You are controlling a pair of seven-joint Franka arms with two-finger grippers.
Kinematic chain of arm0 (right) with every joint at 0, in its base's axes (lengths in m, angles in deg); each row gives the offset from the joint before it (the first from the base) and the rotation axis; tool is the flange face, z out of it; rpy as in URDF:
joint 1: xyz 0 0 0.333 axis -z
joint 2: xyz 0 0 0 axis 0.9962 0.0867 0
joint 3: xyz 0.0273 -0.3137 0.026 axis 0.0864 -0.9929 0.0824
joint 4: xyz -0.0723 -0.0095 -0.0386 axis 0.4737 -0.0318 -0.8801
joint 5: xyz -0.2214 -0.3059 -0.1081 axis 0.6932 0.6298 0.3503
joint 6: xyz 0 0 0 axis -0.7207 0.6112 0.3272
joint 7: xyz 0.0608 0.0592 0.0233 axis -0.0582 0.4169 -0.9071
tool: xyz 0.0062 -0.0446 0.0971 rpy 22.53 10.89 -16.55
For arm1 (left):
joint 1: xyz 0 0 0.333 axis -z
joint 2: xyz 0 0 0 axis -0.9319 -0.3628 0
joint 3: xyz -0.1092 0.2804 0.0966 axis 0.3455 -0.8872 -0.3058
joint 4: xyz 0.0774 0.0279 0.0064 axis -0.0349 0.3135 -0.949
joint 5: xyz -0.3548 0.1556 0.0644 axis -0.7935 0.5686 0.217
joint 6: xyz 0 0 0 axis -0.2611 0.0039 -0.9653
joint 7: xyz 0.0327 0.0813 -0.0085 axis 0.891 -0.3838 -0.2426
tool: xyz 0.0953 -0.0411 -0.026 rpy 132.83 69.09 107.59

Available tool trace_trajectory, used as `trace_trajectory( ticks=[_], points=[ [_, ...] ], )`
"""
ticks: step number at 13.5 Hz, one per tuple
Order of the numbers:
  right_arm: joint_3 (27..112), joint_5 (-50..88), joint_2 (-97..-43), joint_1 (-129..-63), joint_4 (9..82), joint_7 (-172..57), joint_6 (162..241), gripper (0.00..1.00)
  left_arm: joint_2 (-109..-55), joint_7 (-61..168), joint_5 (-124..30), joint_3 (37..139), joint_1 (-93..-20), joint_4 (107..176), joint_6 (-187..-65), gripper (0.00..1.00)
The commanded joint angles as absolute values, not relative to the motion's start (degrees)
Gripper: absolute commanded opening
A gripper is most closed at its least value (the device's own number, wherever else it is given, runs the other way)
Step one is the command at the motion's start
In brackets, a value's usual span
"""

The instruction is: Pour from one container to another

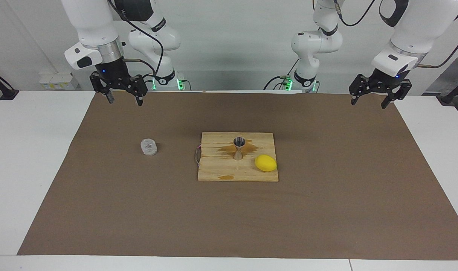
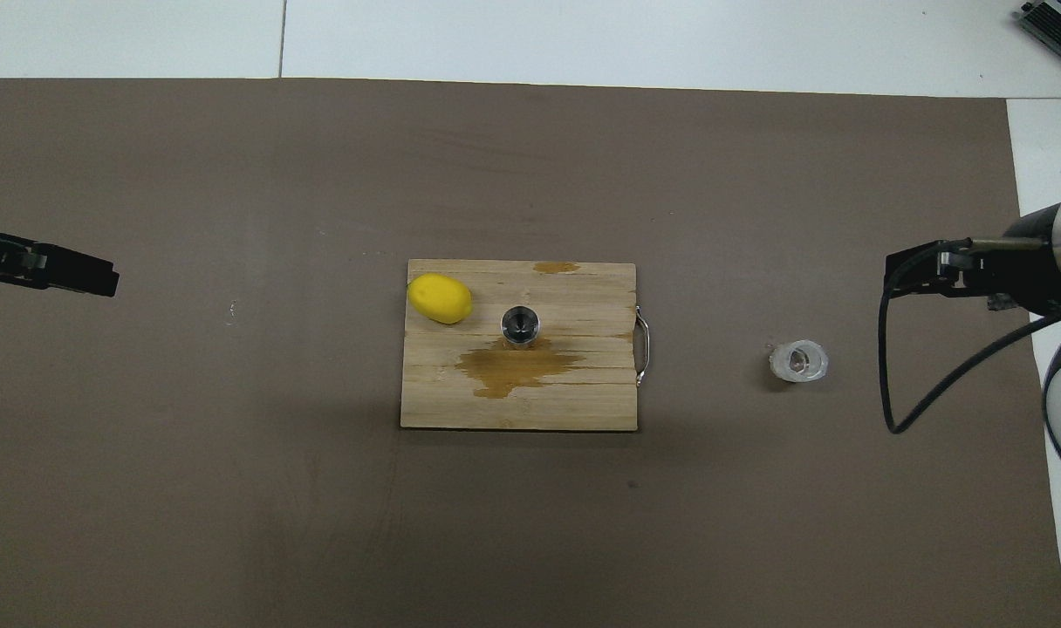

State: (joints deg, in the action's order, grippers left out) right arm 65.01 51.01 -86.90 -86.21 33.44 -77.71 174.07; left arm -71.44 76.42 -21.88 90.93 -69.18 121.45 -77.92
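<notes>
Cup (image 1: 148,146): set upright on the counter, toward the right arm's end.
Jigger (image 1: 238,148): stood upright on the board (image 1: 214,165).
Right pincer (image 1: 124,100): released, raised.
Left pincer (image 1: 369,101): released, kept waiting.

Robotics lab: two white arms (image 1: 97,34), bare white wall, brown-papered table (image 1: 327,210).

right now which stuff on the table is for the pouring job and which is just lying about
For the job:
- clear bumpy cup, on the brown mat toward the right arm's end
- metal jigger, upright on the wooden board

Just lying about:
- lemon, on the board beside the jigger
- brown stain on the board
</notes>
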Motion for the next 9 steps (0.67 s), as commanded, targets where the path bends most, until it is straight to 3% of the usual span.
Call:
trace_trajectory(
  ticks=[1,9],
  points=[
    [65.3,51.5,-86.8,-86.0,32.5,-80.2,171.4,1.0,-71.5,76.4,-21.6,90.8,-69.2,121.5,-78.0,1.0],
    [64.7,50.5,-87.7,-85.5,34.2,-75.9,170.5,1.0,-71.8,76.3,-21.6,90.8,-69.1,121.4,-78.1,1.0]
  ],
)
